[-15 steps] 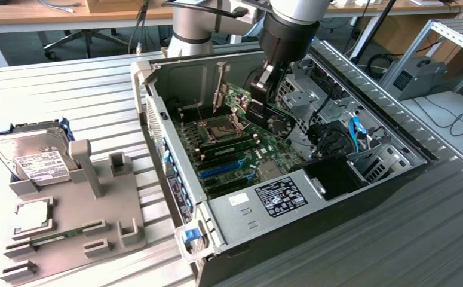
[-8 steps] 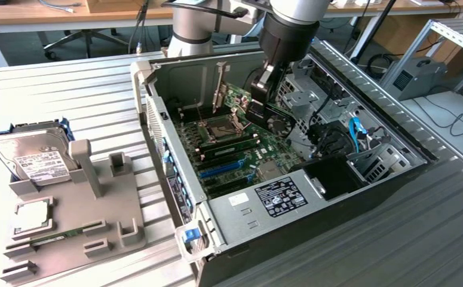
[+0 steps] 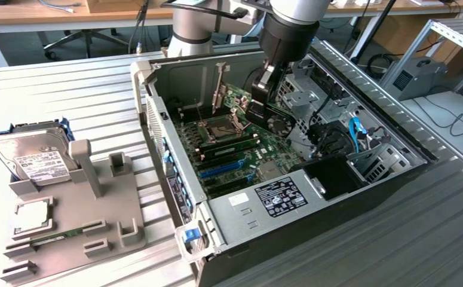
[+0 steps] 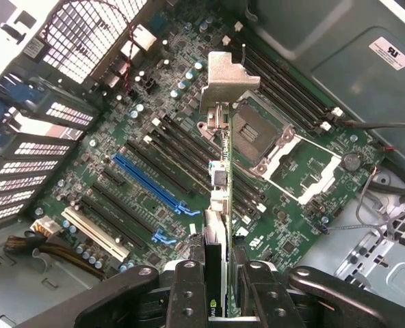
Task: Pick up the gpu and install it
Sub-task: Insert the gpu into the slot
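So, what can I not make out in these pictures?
1. Wrist view: the gpu stands edge-on between the fingers, so its faces are hidden.
2. Wrist view: the gpu hides what lies under it; whether it touches the motherboard cannot be told.
3. Exterior view: the print on the label is too small to read.
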Robot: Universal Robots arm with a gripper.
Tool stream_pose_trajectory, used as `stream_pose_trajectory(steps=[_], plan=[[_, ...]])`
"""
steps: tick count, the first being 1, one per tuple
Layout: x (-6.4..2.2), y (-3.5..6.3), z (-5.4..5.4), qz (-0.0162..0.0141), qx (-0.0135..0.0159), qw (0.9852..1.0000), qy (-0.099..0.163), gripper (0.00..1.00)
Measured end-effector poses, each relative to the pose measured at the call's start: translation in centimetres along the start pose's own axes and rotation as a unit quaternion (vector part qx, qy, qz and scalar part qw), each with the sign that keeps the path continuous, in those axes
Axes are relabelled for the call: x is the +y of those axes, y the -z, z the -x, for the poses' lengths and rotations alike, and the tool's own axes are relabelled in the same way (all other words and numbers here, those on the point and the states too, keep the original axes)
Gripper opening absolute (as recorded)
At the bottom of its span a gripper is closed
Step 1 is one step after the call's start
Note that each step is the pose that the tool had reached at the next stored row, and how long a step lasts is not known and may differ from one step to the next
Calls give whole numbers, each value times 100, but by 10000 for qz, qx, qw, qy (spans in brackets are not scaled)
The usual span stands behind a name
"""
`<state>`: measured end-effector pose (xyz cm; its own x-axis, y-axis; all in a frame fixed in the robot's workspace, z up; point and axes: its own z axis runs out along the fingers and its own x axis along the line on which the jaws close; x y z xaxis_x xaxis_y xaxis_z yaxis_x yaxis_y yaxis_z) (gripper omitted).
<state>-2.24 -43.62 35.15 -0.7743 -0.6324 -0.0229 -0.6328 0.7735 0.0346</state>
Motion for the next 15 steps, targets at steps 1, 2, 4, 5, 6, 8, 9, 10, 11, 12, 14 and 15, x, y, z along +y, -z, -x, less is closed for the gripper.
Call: stream_pose_trajectory(steps=[1, 2, 4, 5, 6, 8, 9, 10, 11, 12, 14, 15], plan=[[0, 0, 0, 0, 0, 10000, 8, 26], [0, 0, 0, 1, 1, 10000, 22, 26], [0, -1, 0, 1, 2, 10000, 49, 26], [0, -1, 0, 1, 2, 10000, 55, 26], [0, -1, 0, 2, 2, 10000, 65, 26], [0, -1, 0, 2, 3, 10000, 82, 26], [0, -1, 0, 2, 3, 10000, 95, 26], [0, -1, 0, 3, 4, 9999, 125, 26], [0, -1, 0, 3, 4, 9999, 132, 26], [0, -1, 0, 3, 5, 9999, 139, 26], [0, -1, 0, 4, 5, 9999, 153, 26], [0, -1, 0, 4, 5, 9999, 161, 26]])
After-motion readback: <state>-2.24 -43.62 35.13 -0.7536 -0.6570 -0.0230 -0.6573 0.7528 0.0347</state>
